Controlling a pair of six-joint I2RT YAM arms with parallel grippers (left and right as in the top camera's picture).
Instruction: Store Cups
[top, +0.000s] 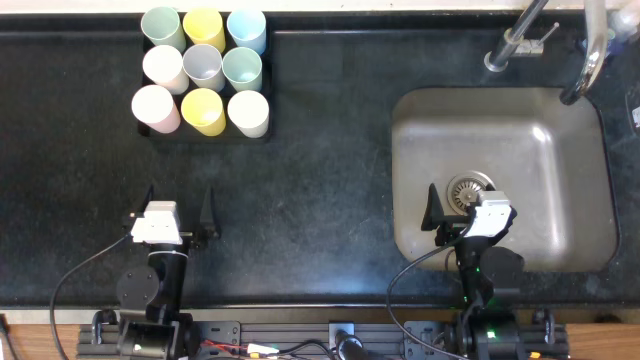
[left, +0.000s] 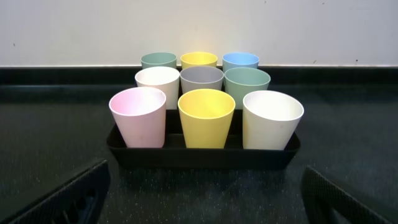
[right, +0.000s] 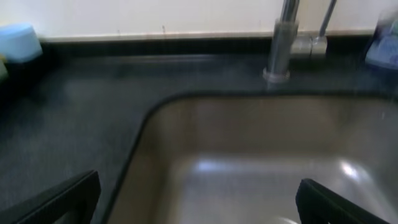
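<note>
Cups (top: 204, 69): nine, open side up, three rows of three; the colours are pink, yellow, white, grey, green and blue.
Tray (left: 205, 155): black, on the far left of the counter (top: 320, 200); it holds all nine cups, one per place.
Near-right cup (left: 272, 127): white; its rim appears tilted a little toward the right.
Left gripper (top: 178, 212): at the near left, low over the counter, facing the tray and well apart from it; fingers spread wide, holding nothing.
Right gripper (top: 465, 208): over the drain of the sink (top: 560, 130), facing the faucet (top: 520, 35); fingers spread, holding nothing.
Progress: judged complete or nearly so, as no loose cup lies on the counter.
Step in hand: judged to be a final check of seating.
Method: if the tilted cup needs correction, the left arm is the nearer; it should approach from the near side, above rim height, and close on that cup's wall only.
Caution: neighbouring cups touch or nearly touch, so a wide finger spread may knock the yellow cup beside it.
Right arm: best kept over the sink, clear of the tray.
</note>
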